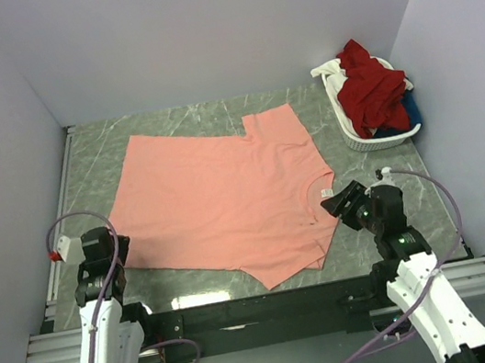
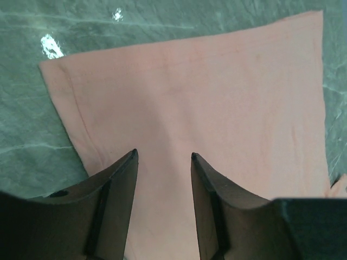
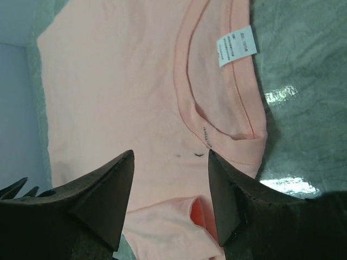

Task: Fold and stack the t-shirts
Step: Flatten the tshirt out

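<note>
So the pink shirt [image 1: 217, 195] is lying spread out flat on the table [image 1: 168, 124], neck hole pointing toward my right side and the bottom hem toward my left. One sleeve sticks out at the far edge, the other at the near edge.

My left gripper [image 2: 162, 157] is open, jaws apart with nothing between them, hanging over the hem end of the shirt near its corner. The tips are above the cloth, not touching it.

My right gripper [image 3: 171, 154] is open too, jaws wide and empty, sitting over the collar [image 3: 187, 81] area. The little white label [image 3: 237, 46] is a bit ahead of the fingers, and the near sleeve is bunched up just under them.

Far right corner there's the basket [image 1: 376, 142] with a red shirt [image 1: 371, 85] heaped on top, a blue shirt [image 1: 403, 113] peeking out under it and a white shirt [image 1: 328, 69] hanging over the back rim.
</note>
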